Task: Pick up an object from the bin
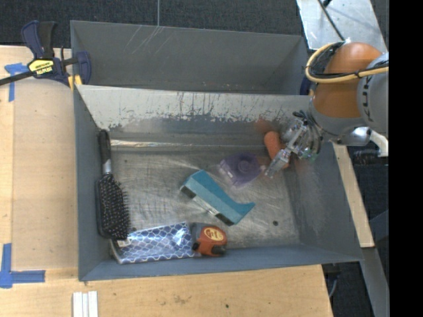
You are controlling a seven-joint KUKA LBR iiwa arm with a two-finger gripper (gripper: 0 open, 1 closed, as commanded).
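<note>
My gripper (pixel 276 166) hangs at the right side of the bin, near the back wall, reaching down and to the left. An orange-red rounded thing (pixel 271 141) lies right beside it on its back-left side, touching or nearly touching it. Just left of the gripper's tip sits a pale purple see-through thing with a round part (pixel 241 170). Whether either of them is held I cannot make out. A teal and blue flat tool (pixel 217 197) lies in the middle of the bin, in front of the purple thing.
A black hairbrush (pixel 110 198) lies along the left wall. A blue-and-white patterned pouch (pixel 156 240) and an orange tape measure (pixel 211 238) rest against the front wall. The arm with its orange cover stands over the bin's right rim.
</note>
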